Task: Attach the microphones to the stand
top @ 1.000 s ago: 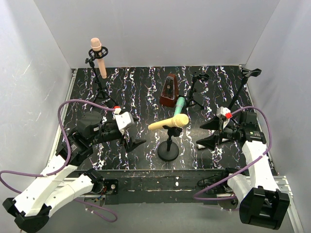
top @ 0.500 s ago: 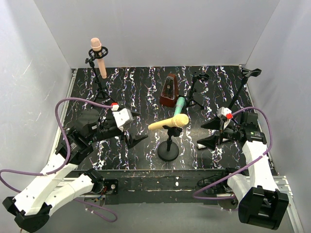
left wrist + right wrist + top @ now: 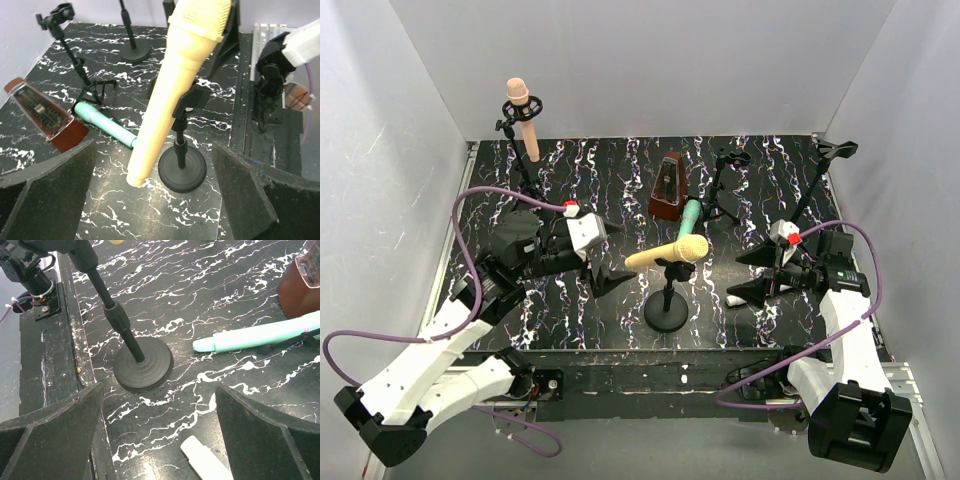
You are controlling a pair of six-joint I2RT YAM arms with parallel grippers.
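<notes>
Right gripper (image 3: 748,273) hangs low over the right side of the counter (image 3: 610,170), near the front edge, jaws spread wide and nothing in them. Left gripper (image 3: 603,256) is just as wide and just as empty, facing across at the yellow microphone (image 3: 668,253), which sits clipped in the round-based stand (image 3: 666,312) near the middle of the front edge. The pink microphone (image 3: 523,118) is up in its holder at the back-left corner.

Two on, two to go, by my reckoning. The teal microphone (image 3: 691,213) lies flat mid-counter, just beside the metronome (image 3: 669,185) and at the foot of the empty tripod stand (image 3: 720,185). Its long axis runs roughly back to front, handle tip toward the front edge, and it sits about evenly between the arms.

The white microphone (image 3: 204,460) is the one to watch. Only one end shows, at the bottom of the right wrist view, lying on the counter between the right fingers (image 3: 270,435) and slanting across them. The right arm is clearly nearer, and the tall stand (image 3: 820,185) at the back-right corner is empty.
</notes>
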